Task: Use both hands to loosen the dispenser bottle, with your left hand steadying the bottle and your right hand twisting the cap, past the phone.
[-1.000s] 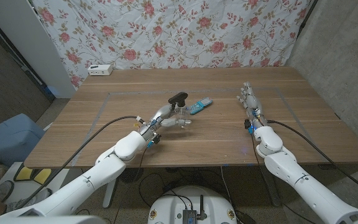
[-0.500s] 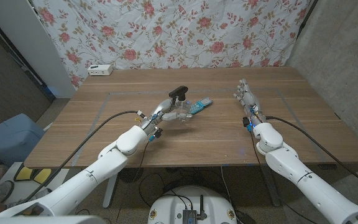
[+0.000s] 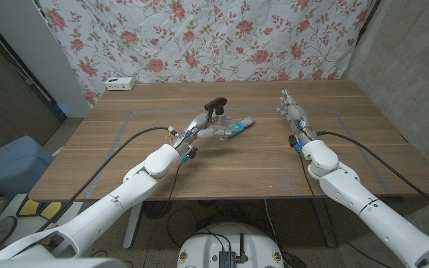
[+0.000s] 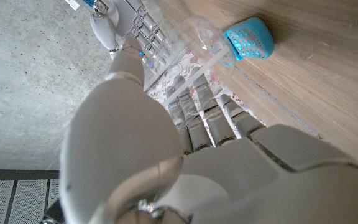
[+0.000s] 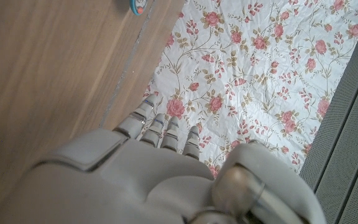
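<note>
Gripping the clear plastic dispenser bottle with a black pump cap, the robot's left hand has its fingers wrapped around the transparent body near the middle of the brown wooden table. In the left wrist view the same left hand curls its fingers around the clear bottle, whose wall lets the table and cloth show through. Just beside the bottle, on its right side in the head view, lies the light blue phone with rows of small keys; it also appears beyond the bottle in the left wrist view. The right hand is well apart from the bottle, over the table's right part, holding nothing, its fingers straight and close together. In the right wrist view that hand points its fingers toward the floral-patterned cloth backdrop. A small white box sits at the table's far left edge.
</note>
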Robot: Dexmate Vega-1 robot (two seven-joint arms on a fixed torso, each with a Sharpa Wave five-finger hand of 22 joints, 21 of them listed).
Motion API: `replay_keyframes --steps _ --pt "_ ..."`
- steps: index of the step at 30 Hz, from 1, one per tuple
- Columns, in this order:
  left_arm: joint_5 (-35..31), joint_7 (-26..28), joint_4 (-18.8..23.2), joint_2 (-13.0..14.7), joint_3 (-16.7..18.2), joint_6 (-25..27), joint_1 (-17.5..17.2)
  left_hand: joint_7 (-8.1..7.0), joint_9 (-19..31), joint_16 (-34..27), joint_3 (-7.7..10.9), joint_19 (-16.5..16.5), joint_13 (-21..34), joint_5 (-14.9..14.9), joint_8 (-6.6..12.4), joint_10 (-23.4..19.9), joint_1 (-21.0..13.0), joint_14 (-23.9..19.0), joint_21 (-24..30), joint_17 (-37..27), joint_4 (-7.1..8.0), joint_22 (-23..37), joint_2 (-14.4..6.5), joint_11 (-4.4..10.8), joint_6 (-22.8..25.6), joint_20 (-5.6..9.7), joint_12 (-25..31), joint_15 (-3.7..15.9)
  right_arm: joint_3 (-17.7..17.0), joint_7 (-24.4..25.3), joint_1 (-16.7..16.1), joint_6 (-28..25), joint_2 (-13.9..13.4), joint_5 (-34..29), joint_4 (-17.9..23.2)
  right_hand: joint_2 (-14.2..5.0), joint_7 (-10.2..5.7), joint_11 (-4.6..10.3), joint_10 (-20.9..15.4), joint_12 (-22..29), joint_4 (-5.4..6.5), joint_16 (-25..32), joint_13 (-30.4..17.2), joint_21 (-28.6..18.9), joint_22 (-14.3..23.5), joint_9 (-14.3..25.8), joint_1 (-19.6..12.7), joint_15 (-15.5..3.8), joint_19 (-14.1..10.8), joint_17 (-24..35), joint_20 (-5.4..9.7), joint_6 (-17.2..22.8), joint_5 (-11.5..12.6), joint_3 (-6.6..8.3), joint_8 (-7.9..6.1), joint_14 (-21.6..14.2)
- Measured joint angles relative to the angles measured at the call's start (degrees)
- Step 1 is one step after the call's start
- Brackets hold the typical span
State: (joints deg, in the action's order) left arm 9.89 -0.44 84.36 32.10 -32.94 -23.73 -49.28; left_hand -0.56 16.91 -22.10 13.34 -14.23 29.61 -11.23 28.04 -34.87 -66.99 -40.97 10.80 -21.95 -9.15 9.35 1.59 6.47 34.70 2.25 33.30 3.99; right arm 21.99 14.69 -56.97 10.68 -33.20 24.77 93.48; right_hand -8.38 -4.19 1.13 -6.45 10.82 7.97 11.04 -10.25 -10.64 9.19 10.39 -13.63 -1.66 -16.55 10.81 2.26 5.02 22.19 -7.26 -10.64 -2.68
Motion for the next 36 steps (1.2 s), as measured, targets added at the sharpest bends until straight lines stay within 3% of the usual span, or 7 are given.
replay_keyframes --steps 5,7,14,20,30,32,36 --pt "-0.3 0.0 -0.6 -0.6 -0.4 0.5 1.0 -0.08 0.0 0.2 0.0 -0.1 0.3 0.0 0.25 0.0 0.0 -0.5 0.0 0.0 0.0 0.0 0.0 0.0 0.3 -0.1 0.3 -0.14 0.0 -0.2 0.6 -0.4 -0.2 -0.3 0.3 0.07 2.49 -0.74 -0.7 0.0 -0.16 0.0 0.0 0.0 0.0 0.0 0.1 -0.43 -1.4 -0.2 0.13 1.3 0.0 0.16 -0.43 -0.9" --pt "-0.4 0.0 -0.9 -0.9 -0.6 0.8 1.4 -0.08 0.0 0.2 0.0 -0.1 0.3 0.0 0.44 0.0 0.0 -0.6 0.0 0.0 0.0 0.0 0.0 0.0 0.4 -0.1 0.4 -0.19 0.0 -0.4 0.8 -0.4 -0.2 -0.4 0.3 0.11 -2.09 -1.15 -1.2 0.0 -0.16 0.0 0.0 0.0 0.0 0.1 0.0 -0.39 -2.1 -0.2 0.16 1.6 0.0 0.16 -0.43 -1.2" --pt "-0.7 0.1 -1.9 -2.0 -1.3 1.6 3.0 -0.15 0.0 0.6 0.18 -0.1 0.6 0.0 0.47 0.0 0.0 -0.6 0.0 0.2 -0.18 0.0 0.0 0.0 0.4 -0.1 0.6 -0.18 0.1 -1.2 1.9 -0.4 -0.3 -0.6 0.1 0.77 5.36 -2.83 -2.8 0.1 -0.39 0.0 0.0 0.0 0.0 0.0 -0.6 -0.15 -4.7 -0.2 0.25 3.7 0.0 0.39 -0.43 -3.3" --pt "-0.9 0.2 -2.7 -2.8 -1.8 2.2 4.2 -0.15 -0.2 1.0 0.18 -0.1 0.8 0.0 0.81 -0.1 0.0 -0.8 0.0 0.0 -0.18 0.0 0.0 0.09 0.4 -0.1 0.6 0.01 0.1 -1.7 2.6 -0.4 -0.9 -0.8 0.3 0.75 6.54 -3.71 -4.3 0.4 -0.63 0.2 0.0 -0.4 0.0 0.0 -0.7 -0.28 -6.2 -0.2 0.34 4.5 0.0 0.63 -0.69 -4.6" --pt "-1.2 -0.1 -4.8 -4.0 -2.8 2.6 6.6 -0.17 -0.4 1.5 0.17 -0.1 1.3 0.0 1.11 -0.1 0.0 -0.8 0.0 0.2 -0.17 0.0 0.0 0.07 0.4 -0.1 0.8 0.02 0.2 -3.0 3.3 -1.2 -2.9 -2.5 2.1 0.9 -6.81 -2.31 -5.9 0.4 -1.67 0.2 -0.3 0.1 0.0 0.4 -3.4 -0.48 -6.6 -0.2 0.23 4.9 -0.9 1.19 -0.52 -5.7" --pt "-1.3 -0.1 -5.0 -4.1 -2.9 2.6 6.9 -0.17 -0.4 1.7 0.17 -0.1 1.3 0.0 1.23 -0.1 0.0 -1.0 0.0 0.4 -0.17 0.0 0.0 0.07 0.4 -0.1 0.8 0.11 0.2 -3.2 3.4 -1.5 -3.5 -3.0 2.7 1.0 -7.46 -1.92 -5.8 0.4 -1.76 0.2 -0.3 0.1 0.0 0.4 -3.6 -0.49 -7.1 -0.1 0.29 5.0 -1.0 1.28 -0.52 -6.0" --pt "-1.4 -0.4 -6.2 -4.6 -3.3 2.6 7.9 -0.17 -0.4 1.9 0.27 -0.1 1.6 0.0 1.24 -0.1 0.0 -1.2 0.0 0.4 -0.27 0.0 0.0 0.06 0.4 -0.1 1.1 0.03 0.2 -3.7 3.5 -2.0 -4.6 -3.8 3.5 1.43 -1.1 -1.5 -6.3 0.4 -2.71 0.2 -0.3 0.1 0.0 0.3 -5.3 -0.49 -7.1 -0.1 0.2 5.8 -1.5 1.76 -0.52 -6.0"
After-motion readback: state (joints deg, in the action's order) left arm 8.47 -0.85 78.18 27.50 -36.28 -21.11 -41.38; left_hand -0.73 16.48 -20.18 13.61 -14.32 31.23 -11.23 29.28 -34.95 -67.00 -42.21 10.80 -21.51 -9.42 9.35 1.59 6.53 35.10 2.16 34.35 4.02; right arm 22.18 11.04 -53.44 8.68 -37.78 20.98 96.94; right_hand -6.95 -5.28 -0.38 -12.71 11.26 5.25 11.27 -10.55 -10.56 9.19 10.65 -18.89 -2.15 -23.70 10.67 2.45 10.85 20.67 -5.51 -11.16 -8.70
